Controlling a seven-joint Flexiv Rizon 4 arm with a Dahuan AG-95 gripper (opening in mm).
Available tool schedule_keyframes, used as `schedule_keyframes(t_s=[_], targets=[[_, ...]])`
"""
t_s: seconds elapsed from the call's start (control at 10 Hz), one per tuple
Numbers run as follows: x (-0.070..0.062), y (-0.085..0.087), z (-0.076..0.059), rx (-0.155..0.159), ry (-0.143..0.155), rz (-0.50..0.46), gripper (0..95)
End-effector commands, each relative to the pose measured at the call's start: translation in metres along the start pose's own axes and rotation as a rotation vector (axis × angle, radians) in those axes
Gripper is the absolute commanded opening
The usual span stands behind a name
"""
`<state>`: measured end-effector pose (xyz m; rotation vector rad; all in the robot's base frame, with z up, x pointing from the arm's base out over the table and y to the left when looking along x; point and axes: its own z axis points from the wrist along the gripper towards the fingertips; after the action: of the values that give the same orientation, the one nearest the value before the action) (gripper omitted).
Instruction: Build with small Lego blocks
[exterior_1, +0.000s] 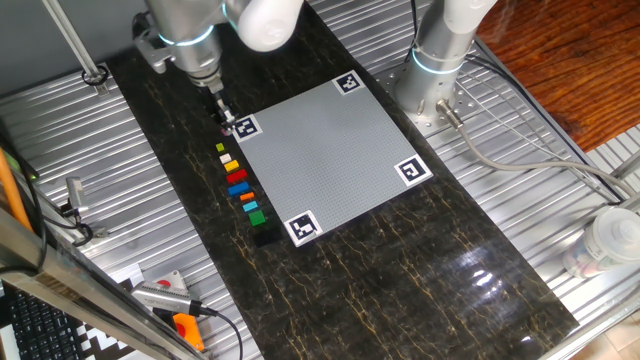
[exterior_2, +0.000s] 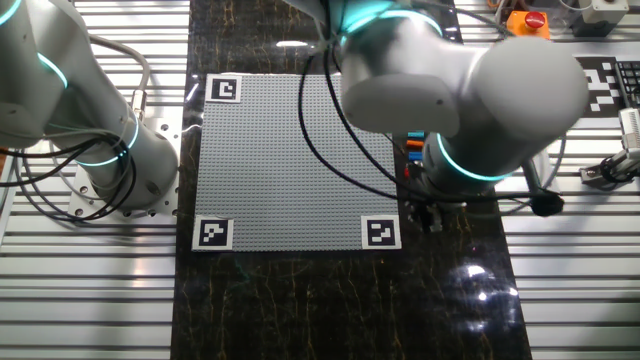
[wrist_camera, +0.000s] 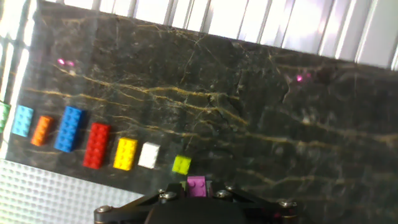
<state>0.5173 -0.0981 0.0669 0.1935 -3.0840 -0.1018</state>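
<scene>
From my station I took the grey plate (exterior_1: 325, 155) as my reference. In one fixed view the gripper (exterior_1: 224, 119) hung just off the plate's corner tag (exterior_1: 245, 127), low over the dark slab (exterior_1: 170, 150). The row of blocks ran along the plate's edge on that slab: olive (exterior_1: 220, 148), white (exterior_1: 226, 156), yellow (exterior_1: 231, 165), red (exterior_1: 236, 177), a blue one (exterior_1: 238, 188), orange (exterior_1: 246, 197), a second blue (exterior_1: 250, 206), green (exterior_1: 256, 216) and black (exterior_1: 262, 236), the last one nearest the next tag (exterior_1: 304, 227). In the other fixed view the arm (exterior_2: 450, 80) covered most of that row; I saw only a bit of orange and blue just beyond the plate's right edge. In the hand view, going left to right along the plate's studded edge, I read a sliver of green (wrist_camera: 3, 116), light blue (wrist_camera: 23, 120), orange (wrist_camera: 42, 130), blue (wrist_camera: 69, 129), red (wrist_camera: 97, 145), yellow (wrist_camera: 125, 154), white (wrist_camera: 148, 155) and olive (wrist_camera: 181, 164), all lying apart from each other just beside the plate. The pink block (wrist_camera: 196, 185) sat right at the gripper's (wrist_camera: 196, 194) tip, at the end of the row past the olive one. The fingers appeared drawn close about it, but I could not tell whether they pinched it.
</scene>
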Motion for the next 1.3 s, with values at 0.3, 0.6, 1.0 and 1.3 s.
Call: schedule_keyframes(t_s=[0.3, 0.6, 1.0, 1.3], targets=[[0.012, 0.013, 0.011, 0.0, -0.007, 0.071, 0.0], [0.013, 0.018, 0.016, 0.001, -0.009, 0.075, 0.0], [0.013, 0.018, 0.016, 0.003, 0.007, 0.067, 0.0], [0.013, 0.018, 0.016, 0.0, 0.0, 0.067, 0.0]])
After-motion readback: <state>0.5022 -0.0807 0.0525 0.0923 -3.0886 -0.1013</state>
